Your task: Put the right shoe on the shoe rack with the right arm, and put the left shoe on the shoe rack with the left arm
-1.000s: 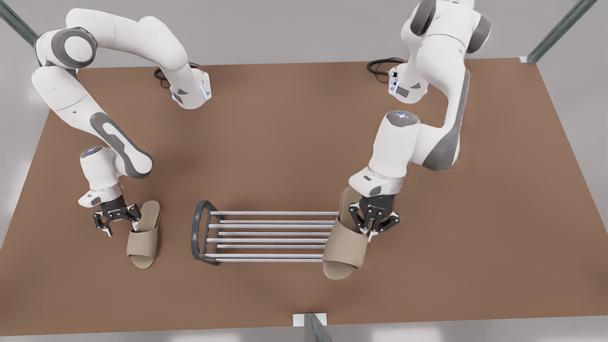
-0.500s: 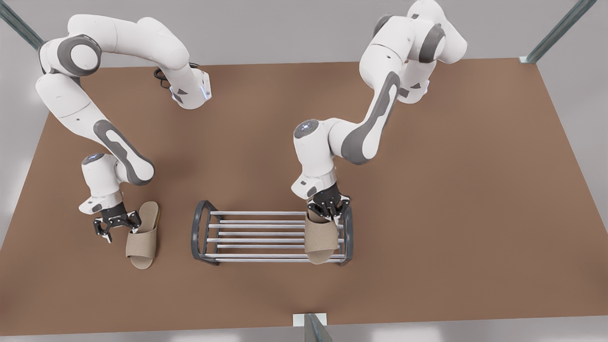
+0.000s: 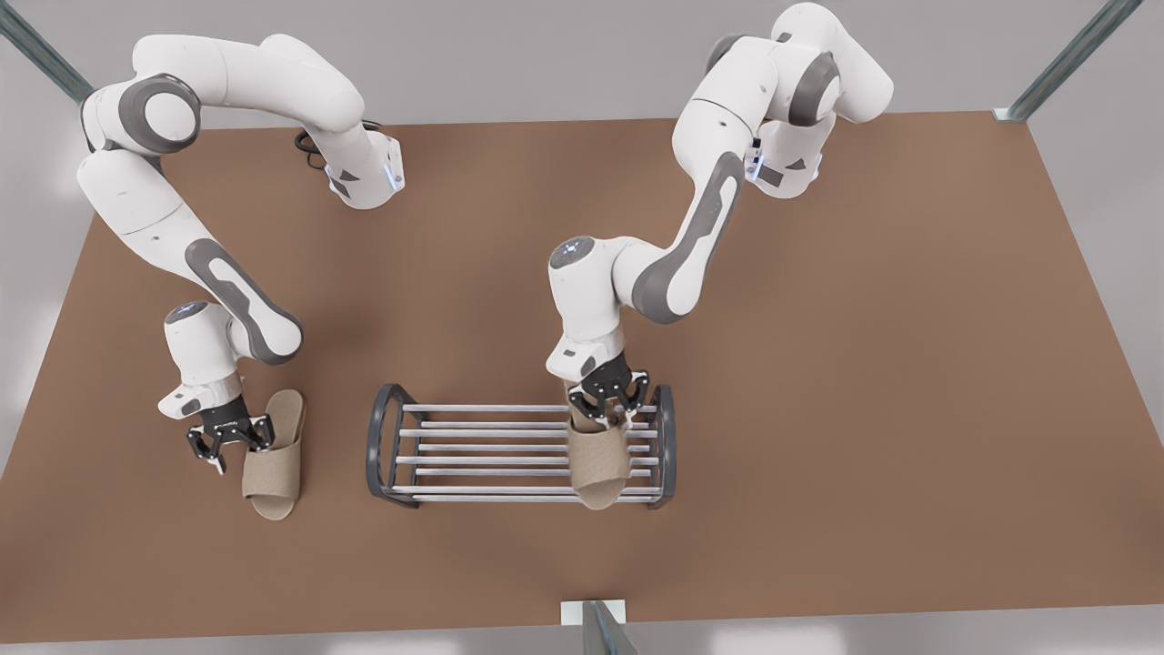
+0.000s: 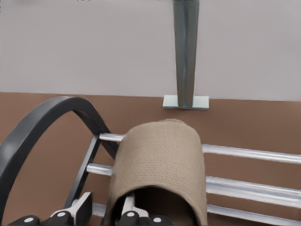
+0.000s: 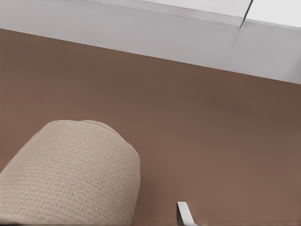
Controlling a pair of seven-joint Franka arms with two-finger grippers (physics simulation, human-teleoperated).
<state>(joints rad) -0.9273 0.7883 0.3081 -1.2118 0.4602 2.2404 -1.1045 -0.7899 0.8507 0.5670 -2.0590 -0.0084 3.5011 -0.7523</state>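
Left pincer carried left shoe further along shoe rack, gripping it; release risks slipping between bars. Right pincer is open at right shoe beside rack.

The shoe rack stands on the table, toward its near edge. One slipper lies across the rack's bars by the end frame on the front view's right, the left gripper at its strap. The other slipper lies on the table, off the rack's opposite end, the right gripper touching it.
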